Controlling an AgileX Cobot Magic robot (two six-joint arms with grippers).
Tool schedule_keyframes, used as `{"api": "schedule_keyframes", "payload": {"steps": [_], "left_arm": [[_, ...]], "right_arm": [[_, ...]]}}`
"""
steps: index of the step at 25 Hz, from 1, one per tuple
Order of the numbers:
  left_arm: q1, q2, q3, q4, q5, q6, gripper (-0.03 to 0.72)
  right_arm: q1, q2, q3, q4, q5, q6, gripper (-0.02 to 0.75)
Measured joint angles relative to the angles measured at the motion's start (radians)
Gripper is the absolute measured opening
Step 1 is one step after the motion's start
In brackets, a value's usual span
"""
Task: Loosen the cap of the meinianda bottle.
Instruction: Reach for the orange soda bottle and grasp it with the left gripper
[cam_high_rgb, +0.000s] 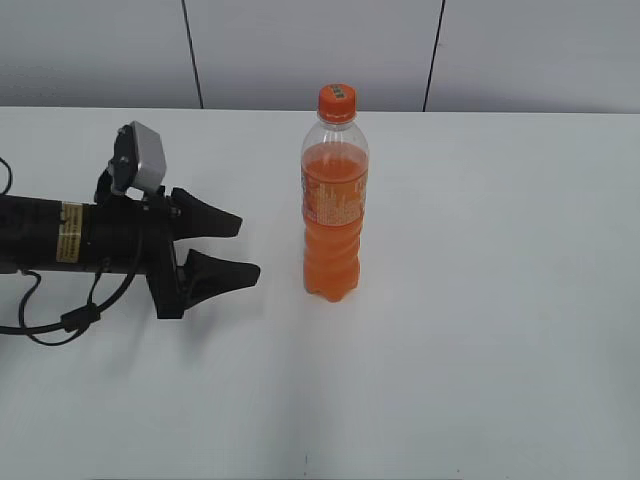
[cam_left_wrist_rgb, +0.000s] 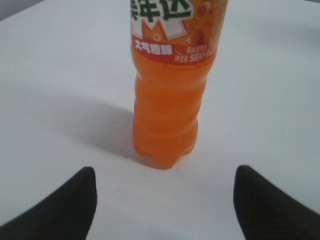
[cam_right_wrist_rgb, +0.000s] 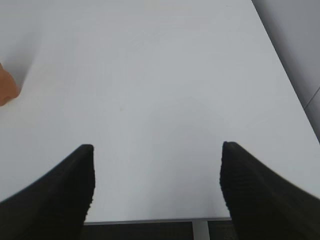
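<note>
Horizontal pose of the left arm: its black tubular forearm lies low along the white table (cam_high_rgb: 480, 330), reaching in from the left edge of the exterior view, with a grey wrist camera box (cam_high_rgb: 147, 157) mounted on top. The left gripper (cam_high_rgb: 240, 249) points rightward at the lower body of the tall clear plastic meinianda bottle of orange drink (cam_high_rgb: 335, 200), near it but not touching. Its two black tapered fingers (cam_high_rgb: 210, 217) stand spread wide, one above the other in the exterior view, with nothing between them. In the left wrist view the same left gripper (cam_left_wrist_rgb: 165, 190) frames the bottle's ribbed base (cam_left_wrist_rgb: 167, 125), which stands upright just beyond the fingertips. The small round orange plastic screw cap (cam_high_rgb: 337, 100), bearing a green-yellow mark, sits on the bottle's neck.

The right gripper (cam_right_wrist_rgb: 157, 157) appears only in its own wrist view, jaws wide apart and empty over bare table; a sliver of orange shows at the left edge.

The table top is matt white and plain. Behind it runs a pale grey panelled wall (cam_high_rgb: 310, 50) with dark vertical seams.
</note>
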Motion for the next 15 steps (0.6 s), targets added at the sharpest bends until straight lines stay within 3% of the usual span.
{"api": "schedule_keyframes", "payload": {"steps": [15], "left_arm": [[-0.149, 0.132, -0.205, -0.005, -0.002, -0.038, 0.522]], "right_arm": [[0.000, 0.000, 0.000, 0.000, 0.000, 0.000, 0.586]]}}
